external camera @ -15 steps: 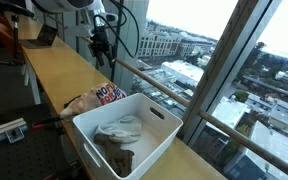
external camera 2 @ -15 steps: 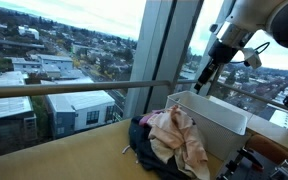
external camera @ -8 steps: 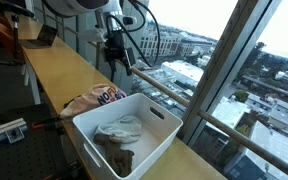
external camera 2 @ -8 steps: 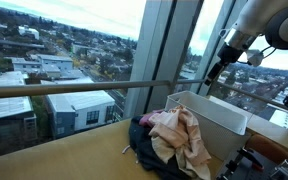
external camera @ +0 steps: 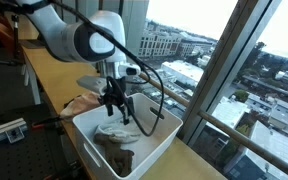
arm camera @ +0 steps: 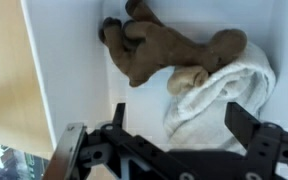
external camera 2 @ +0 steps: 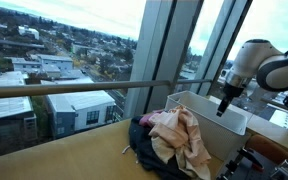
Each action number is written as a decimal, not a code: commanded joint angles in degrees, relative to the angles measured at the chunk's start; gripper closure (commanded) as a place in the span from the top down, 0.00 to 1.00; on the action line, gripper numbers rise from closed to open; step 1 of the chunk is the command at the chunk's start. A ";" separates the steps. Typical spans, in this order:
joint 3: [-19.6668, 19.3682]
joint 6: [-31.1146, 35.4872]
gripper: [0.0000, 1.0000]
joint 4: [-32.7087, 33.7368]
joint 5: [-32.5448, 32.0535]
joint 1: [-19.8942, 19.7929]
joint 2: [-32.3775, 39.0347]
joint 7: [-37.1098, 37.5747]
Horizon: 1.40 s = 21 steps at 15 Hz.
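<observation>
A: White plastic bin (external camera: 170, 124) on the wooden counter (external camera: 54, 70), hard by the window glass; anything inside?

B: Two pieces: a white towel (external camera: 119, 129) bunched near the middle, and a brown stuffed animal (external camera: 117, 157) at six o'clock from it, toward the near wall in an exterior view

A: And the gripper (external camera: 117, 113)?

B: Hangs over the bin, pointing down, just above the white towel; wide open, with nothing between the jaws

A: Same from the wrist?

B: Same; fingers (arm camera: 252, 135) far apart along the bottom of the wrist view, gripper (arm camera: 162, 145) empty, white towel (arm camera: 222, 92) at one o'clock from it, brown stuffed animal (arm camera: 169, 48) at twelve, tucked toward a corner of the bin (arm camera: 64, 60) and touching the towel

A: Touching the towel yet?

B: Cannot tell; close above it at least

A: Around the bin?

B: Heap of clothes (external camera: 84, 102) at ten o'clock from the bin, just beside its wall; in an exterior view, the same heap of clothes (external camera 2: 174, 135), pinkish and dark pieces mixed, at eight o'clock from the bin (external camera 2: 209, 115), with the gripper (external camera 2: 223, 108) hanging over it
</observation>
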 commanded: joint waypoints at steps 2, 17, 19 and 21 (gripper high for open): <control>-3.71 5.11 1.00 -5.51 -7.14 0.73 4.56 3.73; -7.29 15.33 1.00 -1.04 -7.07 -0.59 19.81 -2.26; -7.90 17.17 1.00 0.69 -7.07 0.46 21.77 -3.11; -7.44 18.60 1.00 2.78 -6.31 0.99 23.68 -4.28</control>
